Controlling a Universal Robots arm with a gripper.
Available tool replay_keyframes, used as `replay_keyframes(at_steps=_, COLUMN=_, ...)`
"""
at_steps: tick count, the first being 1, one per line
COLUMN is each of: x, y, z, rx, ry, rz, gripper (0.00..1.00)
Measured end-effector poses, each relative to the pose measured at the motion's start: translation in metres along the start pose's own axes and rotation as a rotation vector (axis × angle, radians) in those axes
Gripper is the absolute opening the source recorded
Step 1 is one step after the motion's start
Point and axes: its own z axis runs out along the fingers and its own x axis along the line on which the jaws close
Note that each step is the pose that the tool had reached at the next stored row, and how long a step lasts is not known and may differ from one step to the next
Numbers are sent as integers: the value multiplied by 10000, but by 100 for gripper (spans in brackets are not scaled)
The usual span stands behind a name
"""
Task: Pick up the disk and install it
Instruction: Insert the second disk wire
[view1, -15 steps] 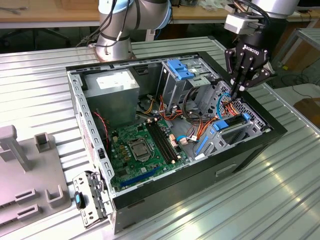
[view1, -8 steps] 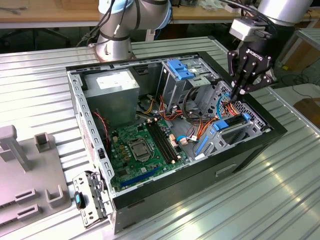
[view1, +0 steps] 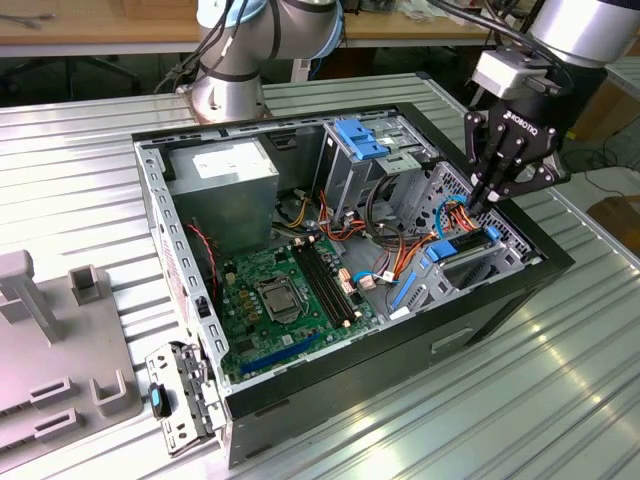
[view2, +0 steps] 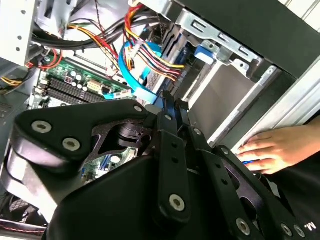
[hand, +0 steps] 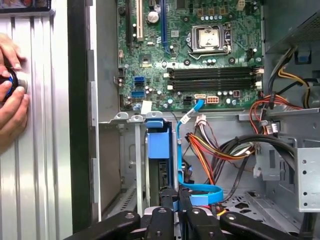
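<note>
A big black metal computer case (view1: 480, 310) lies open on the ribbed silver tabletop (view1: 90, 160). Inside it sits a flat green circuit board (view1: 270, 300) with long black memory slots (view1: 325, 285) and a square silver chip socket (view1: 277, 300). A grey metal power box with a white label (view1: 222, 175) fills the far corner. Bundles of red, yellow and orange wires (hand: 210, 145) run beside a thin bright blue flat cable (hand: 187, 150). Blue ribbed plastic latch pieces (view1: 362, 138) sit on top of a grey metal cage. Outside the case, on the exterior view's left, rests a grey plastic stand (view1: 50, 340). Just beside the case's near corner lies a silver metal bracket with a small blue tab (view1: 172, 400).
</note>
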Motion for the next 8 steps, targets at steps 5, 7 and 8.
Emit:
replay_keyframes(at_steps=5, x=25, y=11, z=32, rx=311, ry=-9, rz=-4, gripper=16)
replay_keyframes(at_steps=7, x=33, y=37, z=56, rx=355, ry=-9, rz=-8, gripper=16)
replay_keyframes(at_steps=8, x=33, y=45, z=71, rx=356, ry=-11, rz=-9, gripper=16)
